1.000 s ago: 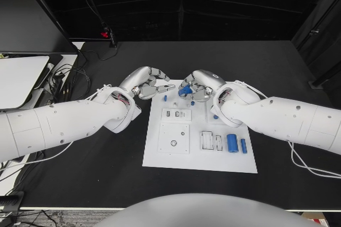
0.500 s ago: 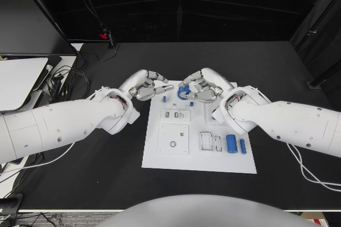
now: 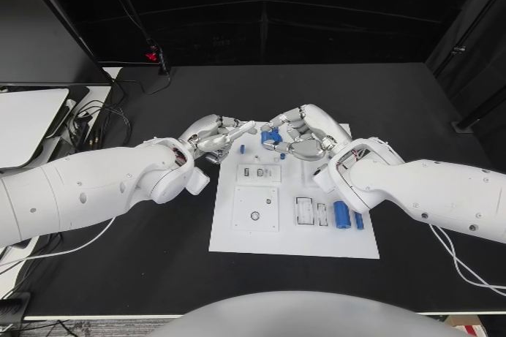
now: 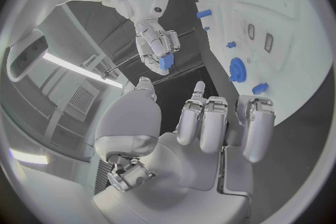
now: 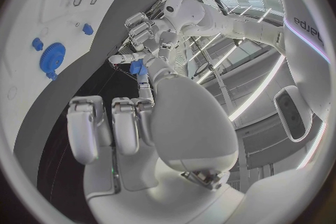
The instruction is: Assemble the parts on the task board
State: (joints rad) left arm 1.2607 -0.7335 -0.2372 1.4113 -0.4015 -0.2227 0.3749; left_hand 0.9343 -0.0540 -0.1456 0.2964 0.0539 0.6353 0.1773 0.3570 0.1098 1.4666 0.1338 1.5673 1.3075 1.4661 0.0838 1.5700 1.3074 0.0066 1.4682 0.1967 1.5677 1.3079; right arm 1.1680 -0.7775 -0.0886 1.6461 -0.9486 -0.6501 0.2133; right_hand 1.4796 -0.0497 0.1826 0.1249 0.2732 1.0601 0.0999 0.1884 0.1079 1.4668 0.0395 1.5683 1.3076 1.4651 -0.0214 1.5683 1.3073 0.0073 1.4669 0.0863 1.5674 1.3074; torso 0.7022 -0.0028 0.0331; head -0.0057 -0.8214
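The white task board (image 3: 295, 238) lies mid-table. My right hand (image 3: 303, 137) hovers over its far edge and pinches a small blue part (image 3: 271, 136), the same blue part (image 4: 166, 63) that the left wrist view shows in the right hand (image 4: 155, 39). In the right wrist view the blue part (image 5: 138, 67) sits at my thumb tip. My left hand (image 3: 218, 137) is just beside it, empty, fingers (image 4: 213, 123) apart and one reaching toward the part. A blue cylinder (image 3: 341, 213) and a thinner blue pin (image 3: 360, 220) lie on the board's right side. A blue gear (image 4: 238, 70) stands near the far edge.
Small blue pegs (image 4: 204, 13) stand on the task board (image 4: 280, 22) around the gear, and a blue peg (image 3: 243, 145) stands below the left hand. Empty slots and a white plate with a hole (image 3: 257, 207) fill the board's middle. Cables (image 3: 100, 121) and a grey device (image 3: 26, 121) lie at the table's left.
The right hand has lifted a little and turned with the blue part. The left hand has turned, still reaching toward the right hand.
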